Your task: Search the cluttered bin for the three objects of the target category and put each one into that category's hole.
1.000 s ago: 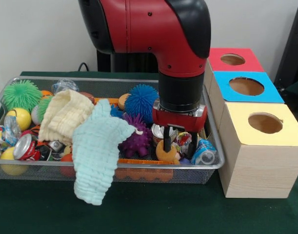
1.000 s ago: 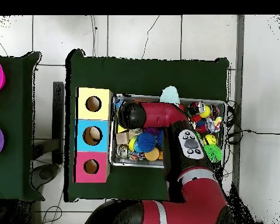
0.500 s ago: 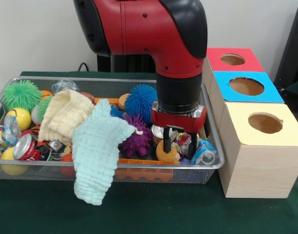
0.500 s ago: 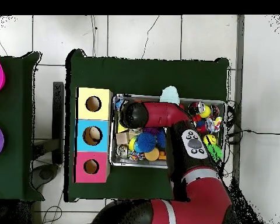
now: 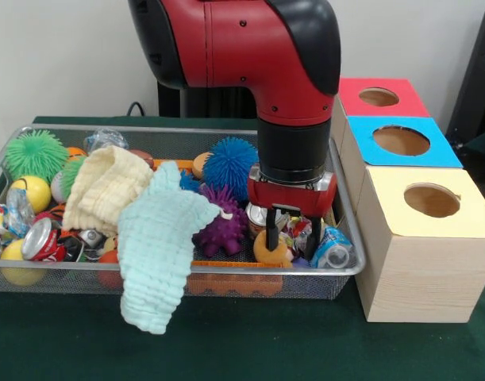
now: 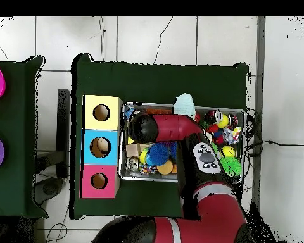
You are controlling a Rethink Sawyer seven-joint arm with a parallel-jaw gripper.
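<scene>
The bin [image 5: 171, 132] is a long silver mesh basket full of toys, cans and cloths; it also shows in the overhead view [image 6: 125, 177]. The hole [image 5: 432, 200] is the round cut-out in the yellow-topped box, the nearest box on the right, and shows in the overhead view [image 6: 101, 112]. My gripper [image 5: 293, 236] hangs low over the bin's right end, fingers apart and pointing down. One finger [image 5: 271, 228] is beside an orange toy [image 5: 271, 250]. A crumpled colourful wrapper [image 5: 299, 230] lies between the fingers. In the overhead view the arm hides the gripper.
A blue-and-white crushed can [image 5: 332, 248] lies by the right rim. A mint cloth [image 5: 156, 254] hangs over the front rim, a yellow cloth [image 5: 105, 186] beside it. Blue [image 5: 230, 163], purple [image 5: 221, 221] and green [image 5: 36, 153] spiky balls lie around. The blue-topped box [image 5: 401, 141] and red-topped box [image 5: 379, 97] stand behind.
The arm's upper part has swayed slightly sideways. The gripper stays at the same spot over the bin's right end, still open.
</scene>
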